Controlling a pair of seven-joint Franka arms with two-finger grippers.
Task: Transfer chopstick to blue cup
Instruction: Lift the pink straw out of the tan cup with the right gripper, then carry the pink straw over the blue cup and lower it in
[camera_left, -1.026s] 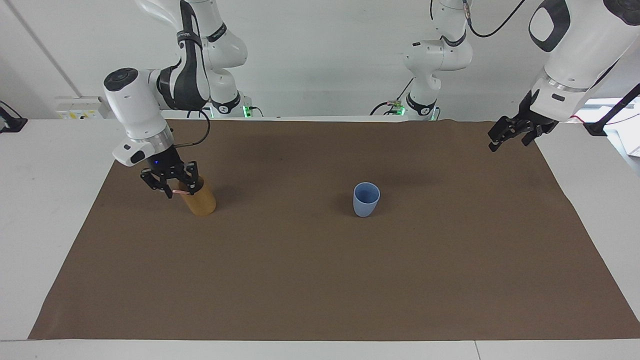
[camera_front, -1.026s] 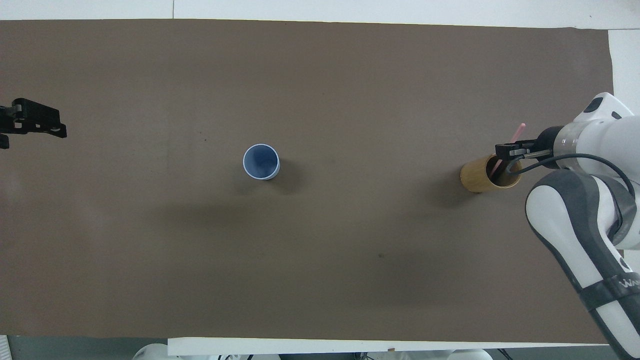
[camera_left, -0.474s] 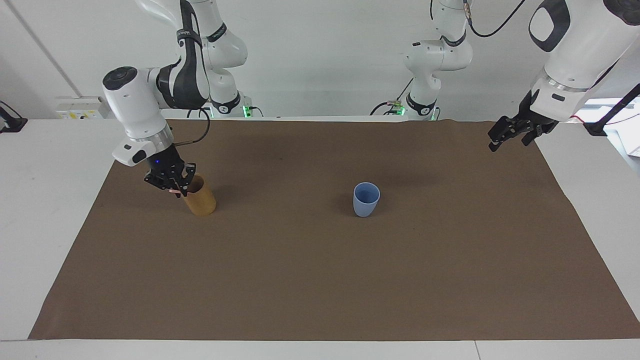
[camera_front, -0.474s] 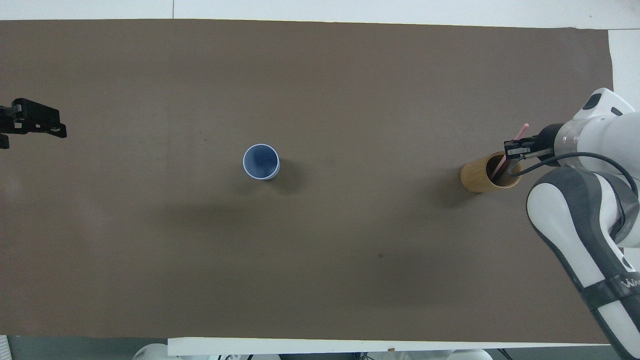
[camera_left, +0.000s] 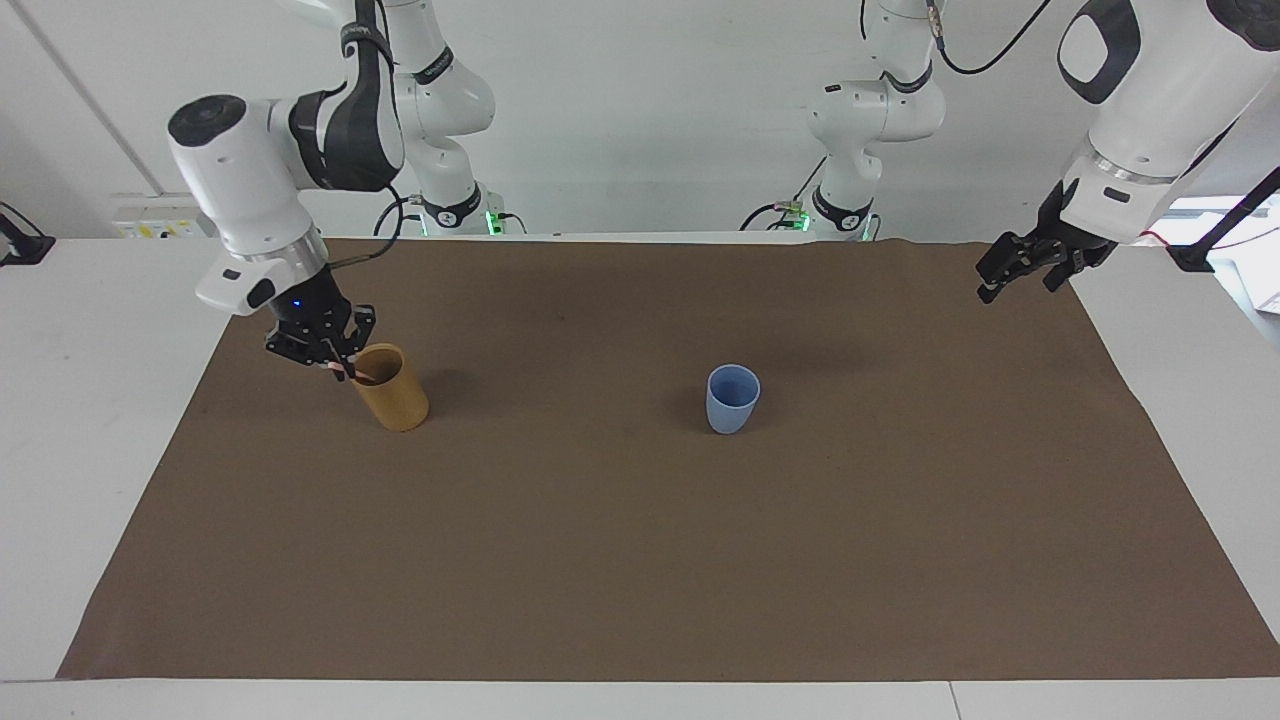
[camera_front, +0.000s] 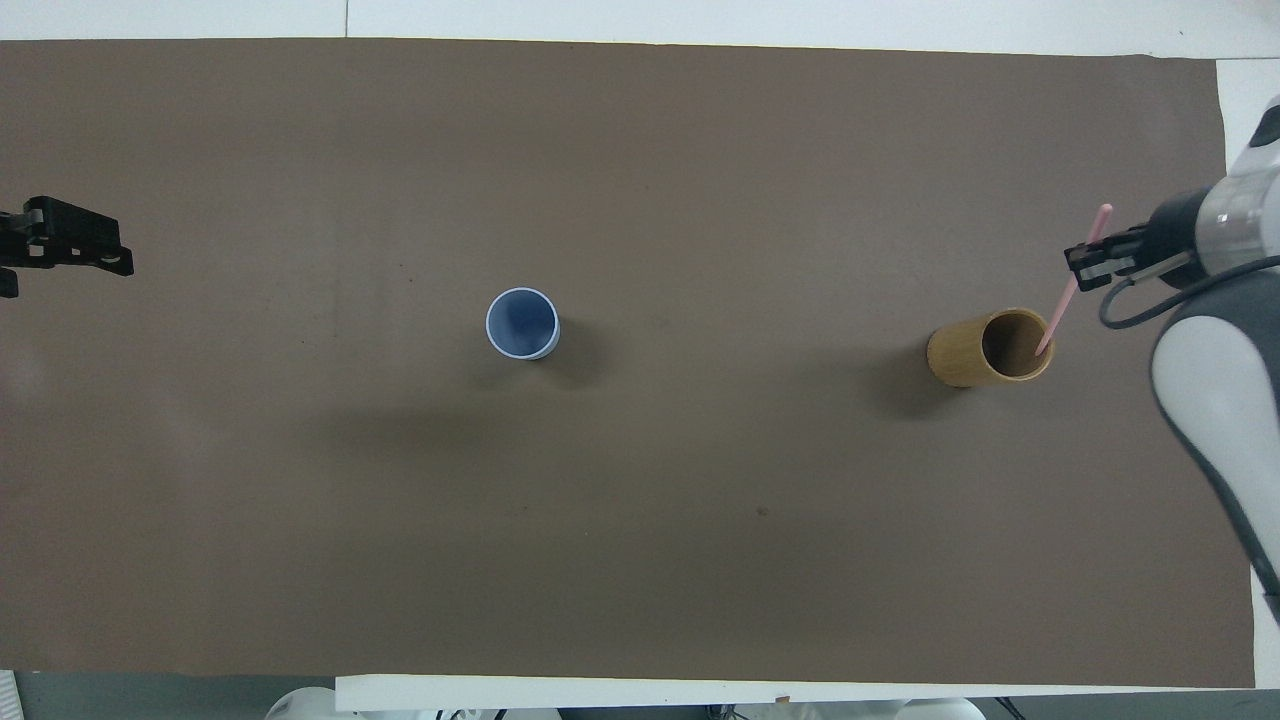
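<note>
The pale-pink chopstick (camera_front: 1061, 305) is held aslant in my right gripper (camera_front: 1090, 262), which is shut on its upper part. Its lower end still sits inside the rim of the tan-yellow cup (camera_front: 990, 347). In the facing view the right gripper (camera_left: 335, 362) hovers just above that cup's rim (camera_left: 392, 388), at the right arm's end of the table. The light-blue cup (camera_front: 521, 323) stands upright and empty near the middle of the mat, also seen in the facing view (camera_left: 732, 398). My left gripper (camera_left: 1000, 280) waits open over the mat's edge at the left arm's end (camera_front: 60, 248).
A brown mat (camera_left: 640, 550) covers most of the white table (camera_left: 80, 400). Only the two cups stand on it, well apart from each other.
My right gripper has risen and drawn away from the tan cup toward the table's end, pulling the chopstick most of the way out. The tan cup has shifted slightly. The left arm has not moved.
</note>
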